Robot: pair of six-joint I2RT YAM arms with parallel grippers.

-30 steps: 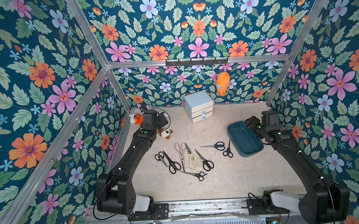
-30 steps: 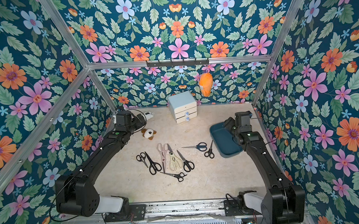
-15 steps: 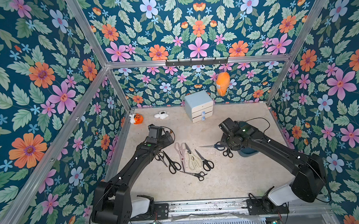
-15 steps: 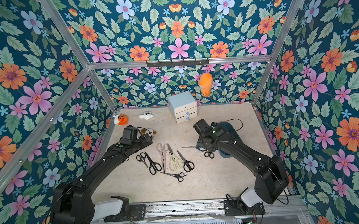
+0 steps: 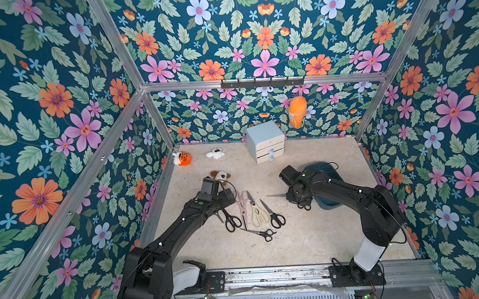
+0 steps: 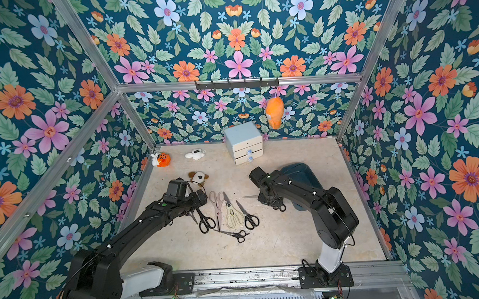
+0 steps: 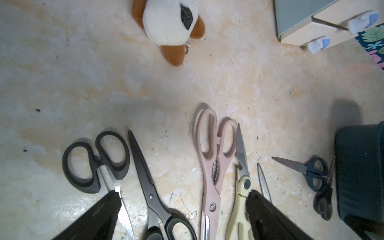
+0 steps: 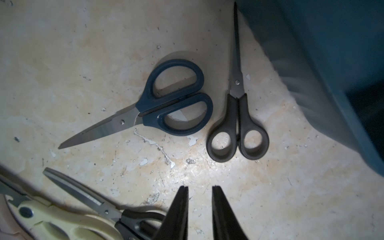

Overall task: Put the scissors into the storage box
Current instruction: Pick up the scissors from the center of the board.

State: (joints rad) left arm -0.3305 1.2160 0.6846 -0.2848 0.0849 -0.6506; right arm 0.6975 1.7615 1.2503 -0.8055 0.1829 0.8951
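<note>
**Scissors all on table, both hands empty**

- Dark blue scissors [image 8: 172,104] lie flat on the table [image 5: 306,236], blades shut. Small black scissors [image 8: 236,124] lie just beside them, not touching, with the blade tip next to the wall of the storage box [image 8: 332,62].
- My right hand [image 8: 199,188] is over that pair. The fingers have a narrow gap and nothing between them, so no grip. Can't tell if the tips touch the table.
- In both top views my right wrist covers the dark blue pair. Only the blade tip and one black handle loop stick out.
- The box sits on the table on my right side. My right arm crosses it and hides most of the inside. Every pair I can see is outside it.
- Main cluster, mid-table, roughly parallel:
  - pink scissors [image 5: 242,205]
  - cream shears [image 5: 256,214] just beside the pink
  - black pair [image 5: 274,218] on the far side of the cream
  - big black-bladed pair [image 5: 231,221] on the other side of the pink
  - slim black pair [image 5: 260,232] lying crosswise at the near end
- One more grey-handled pair [image 7: 95,164] is under my left arm.
- My left hand [image 7: 182,193] is spread wide and empty, over the black-bladed and pink pairs.
- Further out:
  - plush dog [image 5: 220,175] just past the left hand
  - pale blue cabinet [image 5: 265,140] at the back wall
  - orange toy [image 5: 183,159] and white toy [image 5: 215,154] in the back-left corner
</note>
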